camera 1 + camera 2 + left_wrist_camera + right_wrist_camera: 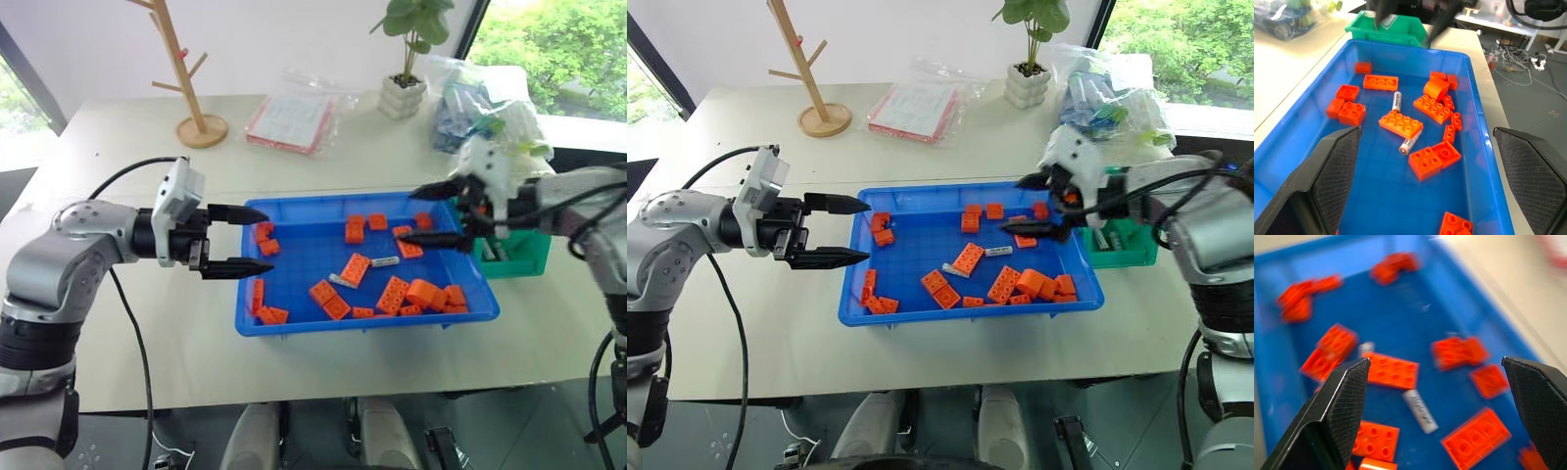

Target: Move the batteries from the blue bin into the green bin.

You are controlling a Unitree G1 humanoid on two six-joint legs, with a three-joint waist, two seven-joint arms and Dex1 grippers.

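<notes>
The blue bin (pixel 364 324) sits mid-table, scattered with orange bricks (pixel 355 268). Two batteries lie among them near its middle, one (pixel 385 261) beside a long brick and one (pixel 340 281) just in front; they are also seen in the left wrist view (pixel 1396 101) (pixel 1409 143). The green bin (pixel 521 258) stands against the blue bin's right end. My left gripper (pixel 257 240) is open and level at the blue bin's left rim, pointing right. My right gripper (pixel 409 215) is open and empty above the blue bin's far right part, tilted down toward the bricks.
At the back of the table are a wooden peg rack (pixel 186 78), a red-and-white packet in plastic (pixel 291 119), a potted plant (pixel 407 59) and a clear bag of items (pixel 480 108). The table's front edge runs just below the blue bin.
</notes>
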